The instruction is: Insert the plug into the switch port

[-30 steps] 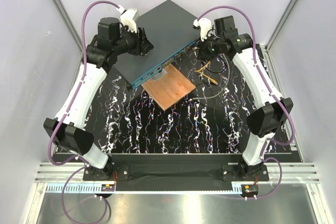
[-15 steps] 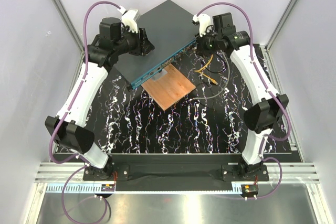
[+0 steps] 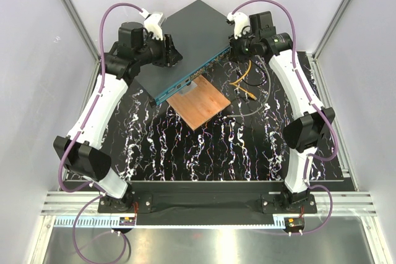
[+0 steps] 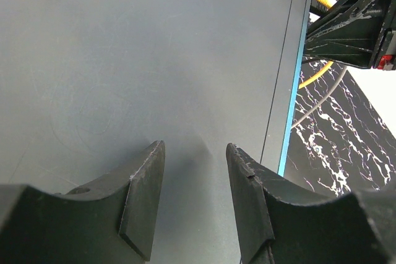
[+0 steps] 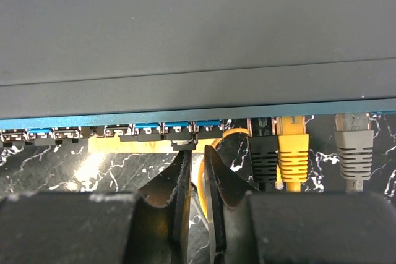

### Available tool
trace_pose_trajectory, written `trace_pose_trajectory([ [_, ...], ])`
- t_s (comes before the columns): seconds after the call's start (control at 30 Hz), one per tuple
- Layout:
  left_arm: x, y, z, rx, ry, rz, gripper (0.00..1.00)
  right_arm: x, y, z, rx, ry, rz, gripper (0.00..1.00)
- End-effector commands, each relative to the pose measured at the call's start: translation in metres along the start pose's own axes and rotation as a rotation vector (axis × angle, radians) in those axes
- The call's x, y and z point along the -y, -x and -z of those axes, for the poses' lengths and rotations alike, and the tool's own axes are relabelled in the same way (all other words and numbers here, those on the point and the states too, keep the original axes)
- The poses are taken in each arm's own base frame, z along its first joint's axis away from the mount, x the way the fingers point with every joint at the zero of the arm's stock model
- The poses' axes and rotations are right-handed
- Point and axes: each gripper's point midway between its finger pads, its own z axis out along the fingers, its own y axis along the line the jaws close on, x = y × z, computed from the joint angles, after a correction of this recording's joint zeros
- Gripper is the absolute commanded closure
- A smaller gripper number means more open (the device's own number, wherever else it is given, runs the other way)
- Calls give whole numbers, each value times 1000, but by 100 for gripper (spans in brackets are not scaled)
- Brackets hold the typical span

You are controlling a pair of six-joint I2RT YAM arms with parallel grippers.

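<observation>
The switch (image 3: 185,38) is a flat dark grey box lying slantwise at the back, its blue port face (image 3: 185,83) towards the mat. My left gripper (image 3: 170,54) is open and empty over the switch's top (image 4: 154,60), fingertips (image 4: 151,153) close to the metal. My right gripper (image 3: 234,51) is at the right end of the port face. In the right wrist view its fingers (image 5: 193,153) are nearly closed with nothing between them. A yellow cable (image 5: 226,133) loops behind the fingers and trails onto the mat (image 3: 243,78).
Black (image 5: 265,156), yellow (image 5: 293,149) and grey (image 5: 353,149) plugs sit in sockets to the right of my right gripper. A brown square board (image 3: 199,104) lies against the switch's front. A grey cable (image 3: 257,106) curves over the marbled mat. White walls stand close on both sides.
My right gripper has moved only a little, staying at the switch's port face. The left gripper has stayed over the switch's top.
</observation>
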Motion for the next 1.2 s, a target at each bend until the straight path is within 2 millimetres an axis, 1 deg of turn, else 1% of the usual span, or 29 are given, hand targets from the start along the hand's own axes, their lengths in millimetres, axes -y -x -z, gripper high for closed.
trace_pose_trajectory([
  [0.0, 5, 19, 2, 62, -30, -16, 51, -4, 49, 6, 176, 14, 0, 80],
  [0.17, 5, 17, 0, 57, -34, -10, 51, -13, 57, 3, 215, 20, -16, 79],
  [0.33, 4, 18, 0, 57, -34, -9, 51, -15, 66, -2, 244, 4, -24, 79],
  [0.47, 3, 18, 0, 56, -30, -9, 51, -9, 75, -4, 284, -26, -49, 79],
  [0.53, 0, 16, 1, 51, -27, -6, 51, -9, 79, -2, 302, -29, -56, 79],
  [0.57, 1, 16, 1, 50, -28, -4, 51, -9, 85, -1, 325, -31, -70, 79],
  [0.6, -1, 17, 1, 52, -26, -2, 51, -9, 81, -4, 323, -29, -77, 79],
  [0.67, -1, 17, 1, 52, -29, 2, 51, -12, 91, 2, 368, -25, -78, 78],
  [0.7, -1, 17, 1, 53, -29, 3, 51, -12, 87, -1, 364, -24, -86, 78],
  [0.77, -4, 16, 0, 53, -27, 10, 51, -19, 98, 5, 412, -12, -93, 78],
  [0.83, -4, 15, 0, 51, -30, 14, 51, -22, 100, 3, 424, -9, -100, 78],
  [0.87, -4, 16, 0, 52, -32, 17, 51, -27, 103, 2, 431, 1, -114, 78],
  [1.0, -5, 16, 0, 52, -35, 18, 51, -28, 115, 2, 469, -11, -125, 78],
  [1.03, -7, 16, 0, 50, -32, 20, 51, -28, 115, -2, 465, -11, -128, 79],
  [1.17, -9, 14, 3, 51, -27, 17, 51, -31, 118, -4, 481, -2, -141, 79],
])
